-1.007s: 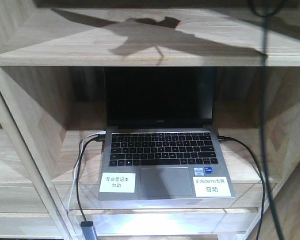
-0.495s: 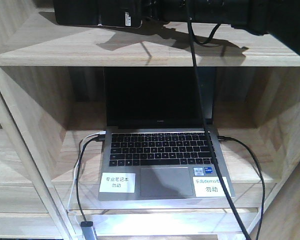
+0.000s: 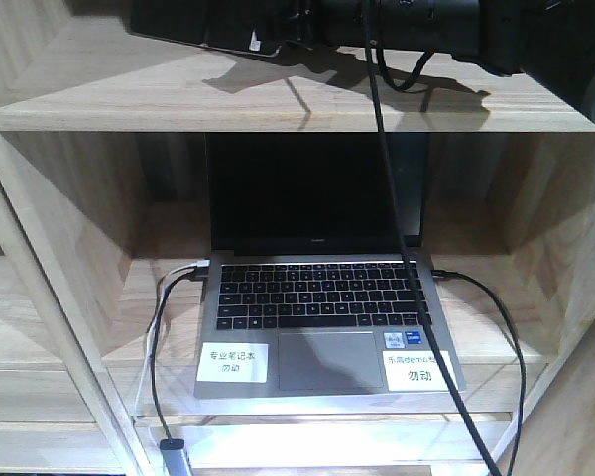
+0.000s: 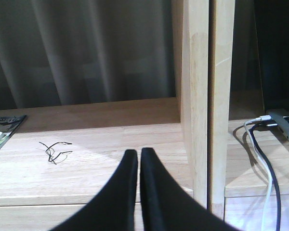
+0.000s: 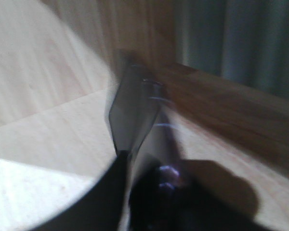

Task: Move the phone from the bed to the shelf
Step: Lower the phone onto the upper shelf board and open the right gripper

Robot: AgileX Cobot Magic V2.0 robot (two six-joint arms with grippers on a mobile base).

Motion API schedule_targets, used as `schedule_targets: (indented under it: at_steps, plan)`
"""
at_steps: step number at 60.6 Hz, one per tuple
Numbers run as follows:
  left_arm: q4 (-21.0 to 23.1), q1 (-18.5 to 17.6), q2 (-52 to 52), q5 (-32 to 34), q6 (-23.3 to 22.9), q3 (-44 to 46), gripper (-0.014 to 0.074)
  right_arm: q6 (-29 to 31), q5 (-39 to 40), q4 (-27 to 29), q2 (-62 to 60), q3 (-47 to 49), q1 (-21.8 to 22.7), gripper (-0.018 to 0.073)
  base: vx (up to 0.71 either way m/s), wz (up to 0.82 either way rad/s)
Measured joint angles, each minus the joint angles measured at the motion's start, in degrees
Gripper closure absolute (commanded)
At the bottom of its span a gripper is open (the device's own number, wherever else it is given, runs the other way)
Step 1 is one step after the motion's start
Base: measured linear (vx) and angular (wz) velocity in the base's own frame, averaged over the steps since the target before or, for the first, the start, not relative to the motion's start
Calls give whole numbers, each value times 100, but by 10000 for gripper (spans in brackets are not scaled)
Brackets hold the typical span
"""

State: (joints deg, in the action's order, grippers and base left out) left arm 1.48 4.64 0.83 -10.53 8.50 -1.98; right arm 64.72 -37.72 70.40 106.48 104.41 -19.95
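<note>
The right pincer [image 5: 127,156] is clenching the phone [image 5: 132,108] between its tips, holding it edge-up and tilted above the pale top board of the shelf [image 3: 99,94]. In the front view the phone [image 3: 213,30] is showing at the end of the arm, hanging just over that board and apparently not resting on it. The wrist picture is blurring, so the arm is probably moving, and the grip is looking narrow. If the pincer is letting go while the phone is this tilted, it is likely landing on an edge and sliding or tipping toward the board's front lip. A dangling black cable [image 3: 397,228] is hanging from the arm across the bay below.

That bay, beneath the pincer, is holding an open laptop [image 3: 322,297] with its plugged leads. The left pincer [image 4: 137,185] is pressed together, holding nothing, over the next bay, which is carrying only a bit of black wire [image 4: 55,150].
</note>
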Motion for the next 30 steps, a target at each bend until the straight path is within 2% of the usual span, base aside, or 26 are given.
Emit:
schedule_targets:
  at_steps: [8,13,30]
  plan:
    - [0,0,0,0,0,0,595,0,144,-28,0,0,0,-22,0,0]
    - [0,0,0,0,0,0,595,2,271,-28,0,0,0,-76,0,0]
    - [0,0,0,0,0,0,595,7,466,-253,0,0,0,-53,0,0]
